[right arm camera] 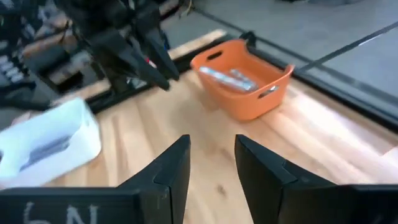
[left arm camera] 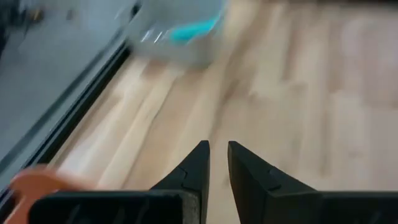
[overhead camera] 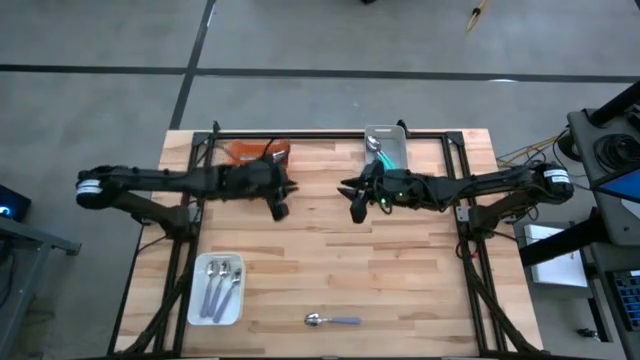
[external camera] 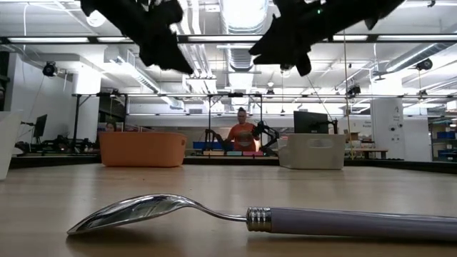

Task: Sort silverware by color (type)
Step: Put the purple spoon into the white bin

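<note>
Most of the sorting looks done. Purple spoons (overhead camera: 218,288) lie in the white tray (overhead camera: 197,308) near the front left of the tabletop (overhead camera: 400,280). Teal spoons sit in the grey tray (overhead camera: 398,136) at the back. The orange tray (right arm camera: 273,84) at the back left holds some silvery spoons (right arm camera: 227,76).

One purple spoon (overhead camera: 333,320) is left. It lies alone on the tabletop near the front edge, a little to the right of the white tray. I think it should go in the white tray with the others.

Both arms hang above the middle of the tabletop, far from that spoon. The left gripper (overhead camera: 280,208) is empty and its fingers are almost together. The right gripper (overhead camera: 358,210) is empty too, with a small gap between its fingers.

Nothing lies between the grippers and the last spoon. A person in an orange top (external camera: 242,134) is far back in the room.
</note>
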